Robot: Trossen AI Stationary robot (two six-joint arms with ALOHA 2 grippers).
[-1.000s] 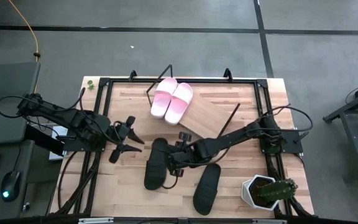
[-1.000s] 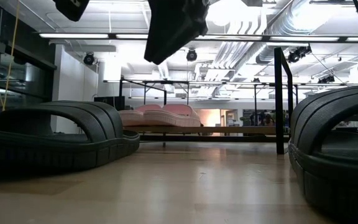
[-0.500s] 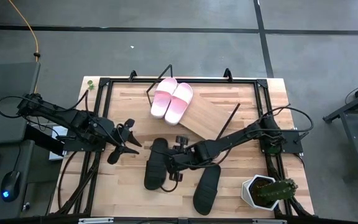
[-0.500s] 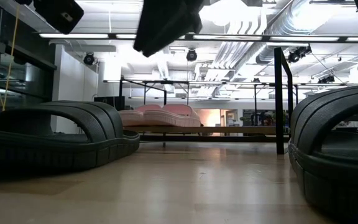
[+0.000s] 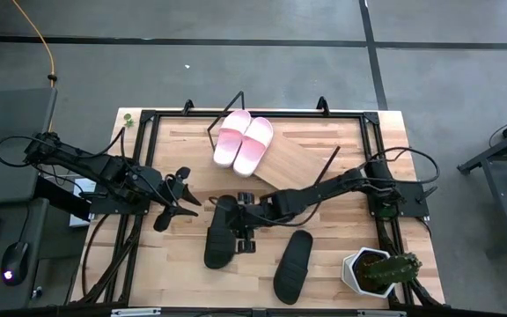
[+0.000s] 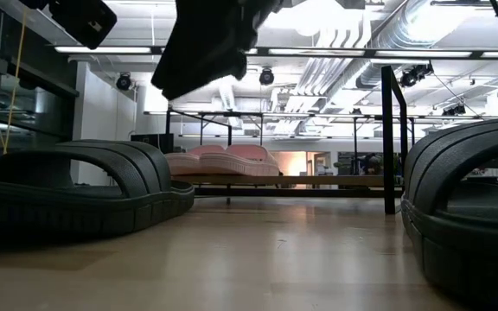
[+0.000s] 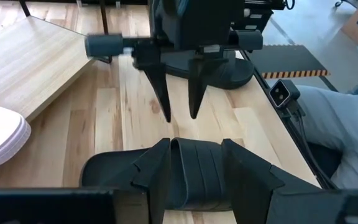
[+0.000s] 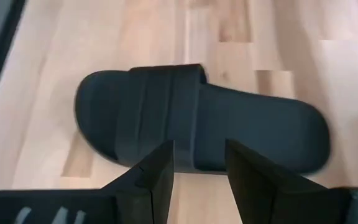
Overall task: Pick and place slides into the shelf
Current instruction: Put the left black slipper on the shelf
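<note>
Two black slides lie sole-down on the table: one (image 5: 219,233) at the middle, the other (image 5: 293,264) nearer the front edge. Two pale pink slides (image 5: 243,141) rest side by side on the shelf's (image 5: 293,163) tilted wooden board. My right gripper (image 5: 236,224) hangs open above the middle black slide (image 8: 197,124), fingers slanting down, short of its strap. My left gripper (image 5: 194,204) stands open to that slide's left and faces it (image 7: 194,168) without touching.
A white pot with a cactus (image 5: 377,271) stands at the front right corner. A black frame (image 5: 148,119) runs around the tabletop. Bare wood lies between the two black slides and in front of the shelf.
My right gripper has swung toward the table's left, from between the two black slides to above the middle one, and has tipped further downward and sunk a little. My left gripper has tipped slightly downward. The slides have kept their places.
</note>
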